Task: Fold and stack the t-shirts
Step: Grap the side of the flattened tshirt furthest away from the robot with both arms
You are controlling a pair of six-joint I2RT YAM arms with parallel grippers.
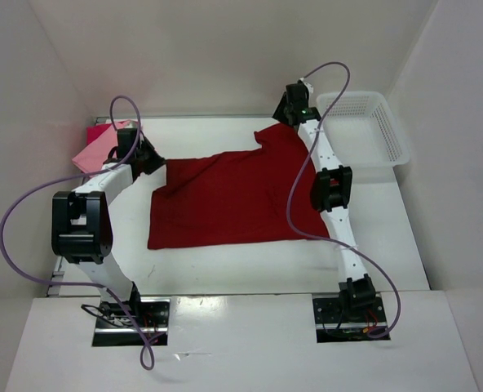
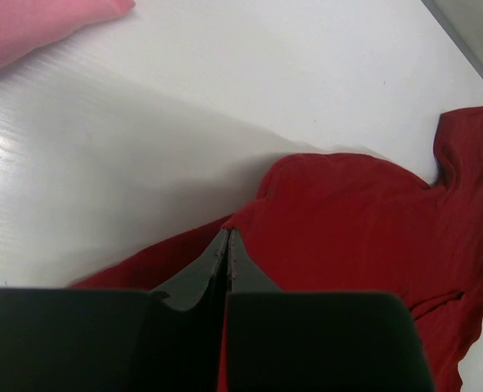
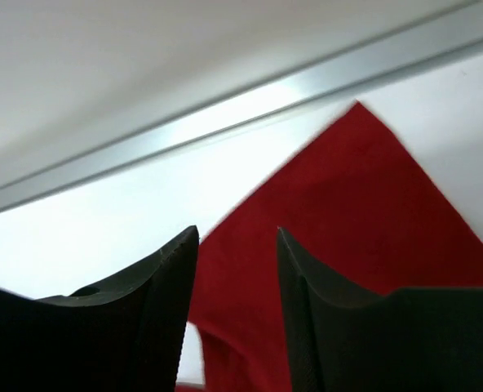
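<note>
A dark crimson t-shirt (image 1: 233,196) lies spread on the white table, its far right corner raised toward the back. My left gripper (image 1: 149,158) is at the shirt's left edge, shut on a pinch of that cloth (image 2: 331,220); in the left wrist view its fingertips (image 2: 228,234) are pressed together, with red showing between the fingers. My right gripper (image 1: 294,110) hovers over the shirt's far right corner (image 3: 364,204), open, with cloth below the gap (image 3: 237,233) but none held. A light pink t-shirt (image 1: 93,153) and a magenta-red one (image 1: 100,131) lie folded at the far left.
A white lattice basket (image 1: 349,95) stands at the back right, beside the right arm. White walls close in the table on three sides, and a metal rail (image 3: 250,102) runs along the back edge. Purple cables loop off both arms.
</note>
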